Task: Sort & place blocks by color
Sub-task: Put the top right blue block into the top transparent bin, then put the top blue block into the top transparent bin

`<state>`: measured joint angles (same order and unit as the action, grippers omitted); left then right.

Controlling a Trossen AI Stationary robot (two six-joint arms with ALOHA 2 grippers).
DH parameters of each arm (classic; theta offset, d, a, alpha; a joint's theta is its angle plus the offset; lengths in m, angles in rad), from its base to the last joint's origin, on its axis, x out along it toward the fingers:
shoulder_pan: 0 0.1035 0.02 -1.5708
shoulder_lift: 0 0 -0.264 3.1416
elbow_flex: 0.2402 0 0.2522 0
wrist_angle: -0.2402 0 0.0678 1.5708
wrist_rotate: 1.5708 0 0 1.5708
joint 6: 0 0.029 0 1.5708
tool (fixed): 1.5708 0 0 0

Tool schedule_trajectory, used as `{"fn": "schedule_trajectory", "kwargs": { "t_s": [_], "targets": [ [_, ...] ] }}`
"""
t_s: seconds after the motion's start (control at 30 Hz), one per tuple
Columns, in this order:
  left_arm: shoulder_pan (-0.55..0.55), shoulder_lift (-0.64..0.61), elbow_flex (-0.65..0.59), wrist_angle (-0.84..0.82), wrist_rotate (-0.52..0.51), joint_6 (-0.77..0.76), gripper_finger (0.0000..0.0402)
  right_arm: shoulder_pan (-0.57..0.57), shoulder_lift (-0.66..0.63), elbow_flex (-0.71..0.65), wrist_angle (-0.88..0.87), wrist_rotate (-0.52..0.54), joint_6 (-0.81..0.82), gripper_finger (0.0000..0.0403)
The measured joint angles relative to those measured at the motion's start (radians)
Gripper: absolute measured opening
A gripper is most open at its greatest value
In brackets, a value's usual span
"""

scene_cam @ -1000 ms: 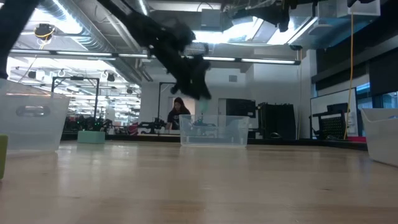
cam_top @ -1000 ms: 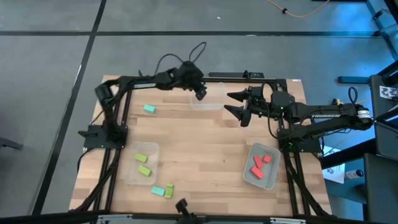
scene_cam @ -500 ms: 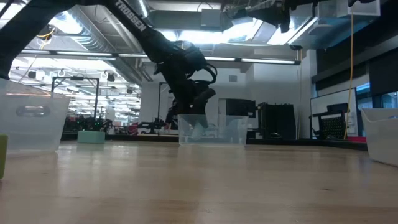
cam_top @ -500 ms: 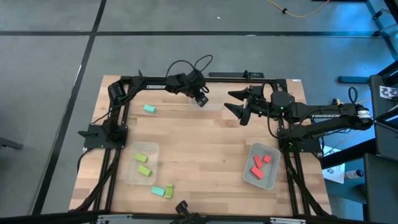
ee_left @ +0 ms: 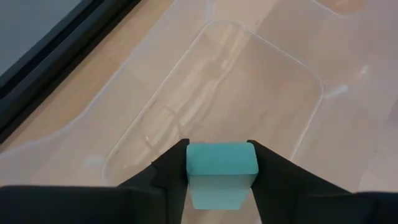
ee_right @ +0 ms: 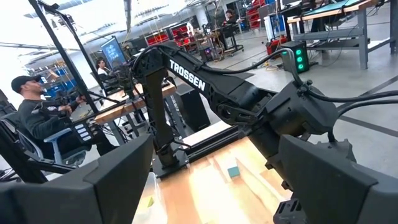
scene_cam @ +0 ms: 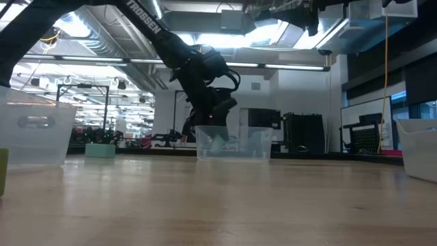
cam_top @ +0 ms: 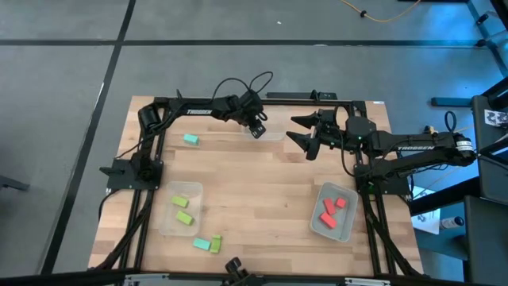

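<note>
From above, the left pincer (cam_top: pixel 255 129) hangs over the clear bin (cam_top: pixel 268 129) at the worktop's (cam_top: pixel 254 191) far edge; the right pincer (cam_top: pixel 302 133) gapes empty nearby. Left wrist view: its fingers (ee_left: pixel 166 171) clamp a teal block (ee_left: pixel 222 172) above that bin's bare floor.

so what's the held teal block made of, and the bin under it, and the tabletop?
Teal block, pinched between the left gripper fingers: opaque and matte with rounded edges, probably plastic or painted wood; the look leaves it open. Clear bin: transparent, glossy plastic, since the wood grain shows through its floor. Tabletop: light wood planks with visible grain and seams, satin finish.
</note>
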<state>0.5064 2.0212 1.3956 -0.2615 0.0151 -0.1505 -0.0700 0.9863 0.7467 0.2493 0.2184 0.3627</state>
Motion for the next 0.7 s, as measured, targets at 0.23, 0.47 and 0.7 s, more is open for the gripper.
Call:
{"fn": "schedule_trajectory", "kwargs": {
  "t_s": [0.23, 0.47, 0.7],
  "targets": [
    [0.0, 0.0, 0.0, 0.001, -0.001, 0.0, 0.0177, 0.0, 0.0, 0.0, 0.0, 0.0, -0.001, 0.0351],
    [0.009, -0.03, -0.002, 0.034, 0.03, 0.001, 0.0181, 0.0, 0.0, 0.0, 0.0, 0.0, -0.004, 0.0351],
    [0.041, -0.137, -0.002, 0.043, 0.07, 0.005, 0.0182, 0.0, 0.0, 0.0, 0.0, 0.0, -0.008, 0.0351]
  ]
}}
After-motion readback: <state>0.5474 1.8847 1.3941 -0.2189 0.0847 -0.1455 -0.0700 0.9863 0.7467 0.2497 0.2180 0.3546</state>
